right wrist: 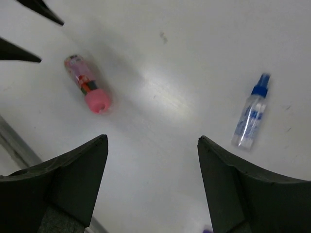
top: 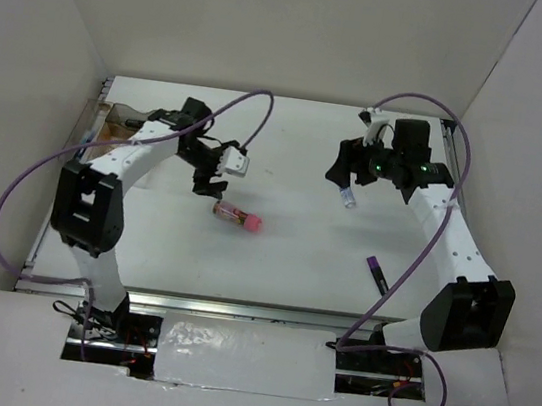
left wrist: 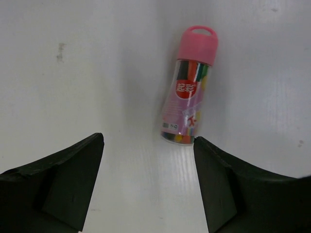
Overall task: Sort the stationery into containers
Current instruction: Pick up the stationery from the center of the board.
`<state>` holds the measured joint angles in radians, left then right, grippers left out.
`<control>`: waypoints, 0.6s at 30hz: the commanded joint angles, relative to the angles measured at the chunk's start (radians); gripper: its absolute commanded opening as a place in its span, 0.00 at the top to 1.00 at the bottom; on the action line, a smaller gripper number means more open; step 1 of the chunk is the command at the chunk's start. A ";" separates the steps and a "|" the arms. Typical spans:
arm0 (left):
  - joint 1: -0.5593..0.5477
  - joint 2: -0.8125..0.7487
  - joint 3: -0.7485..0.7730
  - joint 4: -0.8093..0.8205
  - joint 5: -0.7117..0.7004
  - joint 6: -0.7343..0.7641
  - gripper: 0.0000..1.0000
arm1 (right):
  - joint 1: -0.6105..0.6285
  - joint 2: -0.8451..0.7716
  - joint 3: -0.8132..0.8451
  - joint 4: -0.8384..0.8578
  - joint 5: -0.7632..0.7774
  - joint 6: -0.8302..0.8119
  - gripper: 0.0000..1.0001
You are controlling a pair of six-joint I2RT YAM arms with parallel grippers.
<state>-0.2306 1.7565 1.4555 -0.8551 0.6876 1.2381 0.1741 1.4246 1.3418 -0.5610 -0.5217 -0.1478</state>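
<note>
The clear box (top: 112,124) sits at the upper left of the overhead view. The left claw (top: 209,184) hangs open just up-left of the pink tube (top: 239,218). The tube lies flat on the bench (top: 282,265) near mid-frame, cap to the right. In the wrist view its long axis points away, so the jaws straddle its width. The right claw (top: 347,181), also open, is farther off, near the spray bottle (top: 349,200).
</note>
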 commanded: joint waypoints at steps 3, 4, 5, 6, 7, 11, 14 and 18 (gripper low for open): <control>-0.088 0.173 0.170 -0.054 -0.163 0.093 0.17 | -0.053 -0.085 -0.121 0.023 -0.126 0.100 0.19; -0.108 0.187 0.181 -0.076 -0.172 0.090 0.18 | -0.053 -0.096 -0.127 0.023 -0.121 0.099 0.19; -0.118 0.198 0.183 -0.081 -0.186 0.087 0.19 | -0.051 -0.099 -0.131 0.024 -0.112 0.097 0.19; -0.127 0.210 0.183 -0.082 -0.192 0.083 0.20 | -0.056 -0.102 -0.141 0.026 -0.113 0.099 0.19; -0.148 0.215 0.178 -0.090 -0.206 0.086 0.20 | -0.058 -0.104 -0.141 0.024 -0.116 0.097 0.19; -0.184 0.207 0.131 -0.081 -0.223 0.089 0.23 | -0.067 -0.099 -0.139 0.021 -0.132 0.096 0.19; -0.188 0.212 0.129 -0.110 -0.209 0.081 0.24 | -0.070 -0.099 -0.141 0.021 -0.141 0.097 0.19; -0.205 0.192 0.074 -0.110 -0.221 0.070 0.26 | -0.071 -0.101 -0.145 0.030 -0.150 0.102 0.20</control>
<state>-0.4271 1.9732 1.5742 -0.9310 0.4686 1.3033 0.1104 1.3537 1.1984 -0.5671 -0.6437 -0.0578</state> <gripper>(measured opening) 0.745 0.806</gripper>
